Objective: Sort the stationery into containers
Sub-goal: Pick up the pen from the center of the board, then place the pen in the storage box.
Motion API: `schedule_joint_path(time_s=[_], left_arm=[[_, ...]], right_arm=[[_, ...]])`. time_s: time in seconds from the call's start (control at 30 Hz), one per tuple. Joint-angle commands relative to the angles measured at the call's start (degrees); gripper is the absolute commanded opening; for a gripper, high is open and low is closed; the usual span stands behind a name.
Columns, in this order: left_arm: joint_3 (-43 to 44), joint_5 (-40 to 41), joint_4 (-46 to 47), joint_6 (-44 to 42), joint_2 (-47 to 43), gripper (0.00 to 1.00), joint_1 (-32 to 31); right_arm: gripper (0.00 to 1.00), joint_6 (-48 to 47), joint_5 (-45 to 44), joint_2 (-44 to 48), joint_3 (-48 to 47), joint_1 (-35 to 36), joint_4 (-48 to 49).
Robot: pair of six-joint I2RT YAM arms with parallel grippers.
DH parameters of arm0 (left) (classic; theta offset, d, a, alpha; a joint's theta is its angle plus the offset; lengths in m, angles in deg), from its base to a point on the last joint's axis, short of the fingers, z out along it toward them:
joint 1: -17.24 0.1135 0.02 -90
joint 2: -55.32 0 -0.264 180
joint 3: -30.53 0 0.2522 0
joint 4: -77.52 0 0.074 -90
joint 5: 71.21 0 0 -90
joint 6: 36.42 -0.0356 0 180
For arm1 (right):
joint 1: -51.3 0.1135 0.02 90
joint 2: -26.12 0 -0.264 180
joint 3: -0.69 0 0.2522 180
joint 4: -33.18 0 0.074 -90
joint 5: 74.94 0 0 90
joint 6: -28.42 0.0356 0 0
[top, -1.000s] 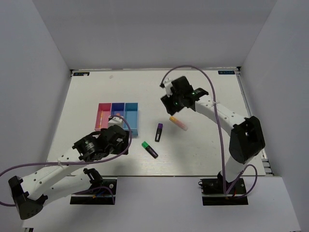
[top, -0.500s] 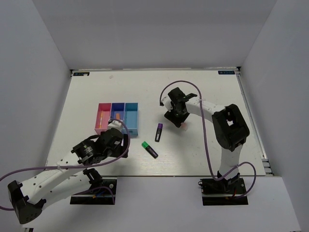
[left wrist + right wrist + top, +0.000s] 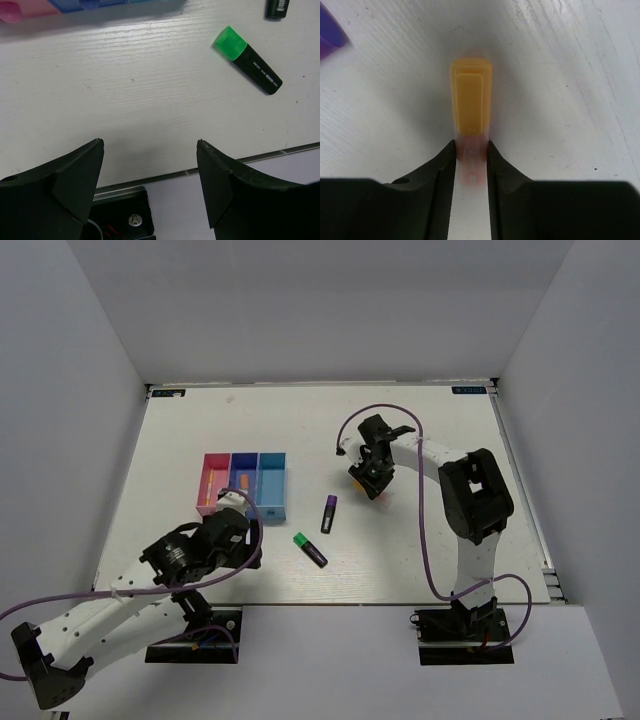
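Evidently the right gripper (image 3: 470, 149) sits low over the orange highlighter (image 3: 470, 95), with the wrist lined up along its length. That way the fingers (image 3: 444, 165) close across the narrow width, which I judge the sensible hold for lifting it.

Fingers narrow, both pressed against the pale end; the orange cap pokes out ahead. Cannot tell whether it has left the table (image 3: 560, 75).

From above, this highlighter lies just right of the purple-black highlighter (image 3: 328, 513), well apart from the bins (image 3: 272, 485).

The left gripper (image 3: 150, 145) hovers over the near table edge, below the bins, probably parked out of the other arm's way. Fingers wide, holding nothing. The green-black highlighter (image 3: 247, 61) lies ahead of it, untouched.
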Motion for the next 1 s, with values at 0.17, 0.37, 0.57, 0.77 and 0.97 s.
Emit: schedule_joint_path(time_s=[0.17,0.37,0.57,0.77,0.97], left_arm=[[0.4,0.4,-2.8,1.3,-3.0,0.85,0.4],[3.2,2.2,-3.6,0.8,-4.8,0.85,0.4],[6.1,4.0,-4.2,0.8,-5.9,0.85,0.2],[7.3,8.5,-3.4,2.2,-8.6,0.84,0.4],[8.7,11.3,-5.1,3.6,-8.9,0.84,0.4]], right_arm=[[0.11,0.4,11.2,-0.9,-2.6,0.1,-8.5],[0.05,8.2,27.9,2.5,-14.4,0.9,-16.7],[0.05,19.8,40.3,-0.2,-27.3,3.3,-15.0],[0.0,47.4,48.2,-9.3,-36.7,9.4,6.0],[0.0,69.1,44.1,-13.5,-33.6,14.1,39.7]])
